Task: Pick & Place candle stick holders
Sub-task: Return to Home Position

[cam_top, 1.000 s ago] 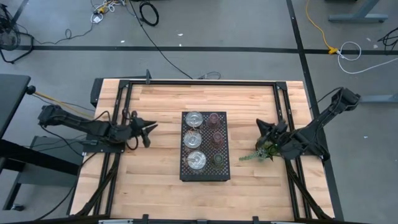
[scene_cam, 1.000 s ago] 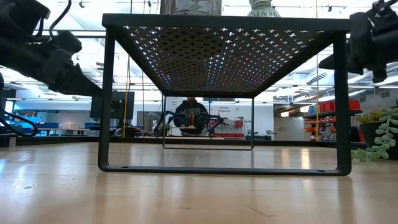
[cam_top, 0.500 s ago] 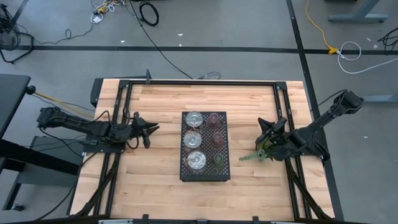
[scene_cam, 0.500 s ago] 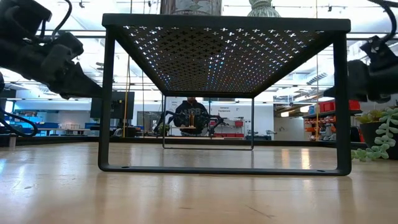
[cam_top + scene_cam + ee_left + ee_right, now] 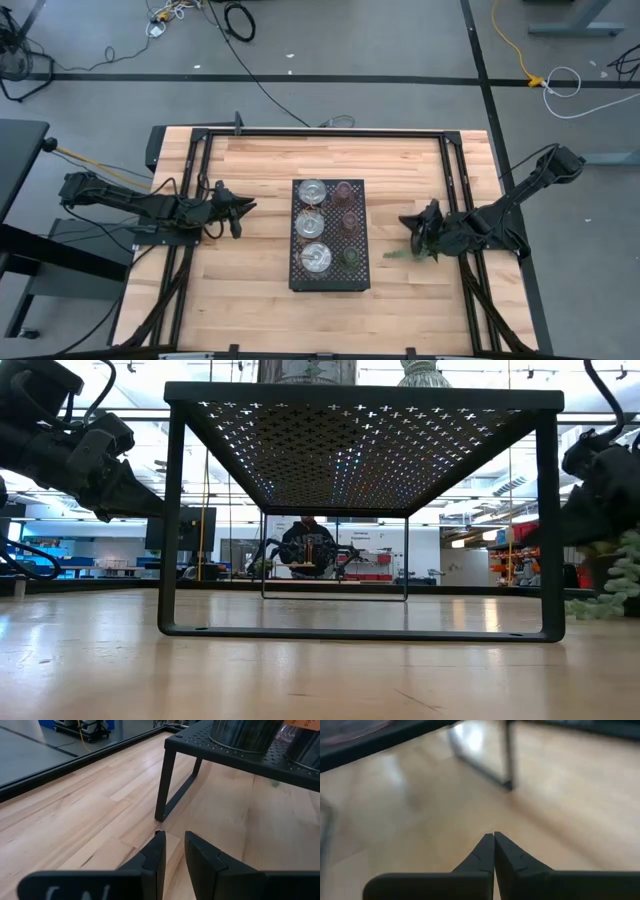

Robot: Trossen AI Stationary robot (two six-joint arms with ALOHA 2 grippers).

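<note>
Six candle stick holders stand on the black perforated tray [image 5: 360,280] at the table's middle. Three are silvery [image 5: 312,191] [image 5: 310,222] [image 5: 315,257], two are pink [image 5: 344,190] [image 5: 349,220], and one is olive-green [image 5: 350,257]. My left gripper [image 5: 248,208] is left of the tray and points at it; its fingers stand a narrow gap apart [image 5: 173,840] and hold nothing. My right gripper [image 5: 404,219] is right of the tray, low over the table, shut and empty [image 5: 494,836]. Two silvery holders show on the tray in the left wrist view.
A green leafy sprig [image 5: 405,251] lies on the table under my right arm, and it shows in the low view [image 5: 620,585]. The tray stands raised on legs [image 5: 172,520]. A black frame [image 5: 320,133] runs along the table's edges. A person sits far behind the table [image 5: 308,545].
My right gripper has gone down and toward the table's near-left, closer to the tray's right side, and it has turned to point more at the tray. The holders and the tray have stayed in place.
</note>
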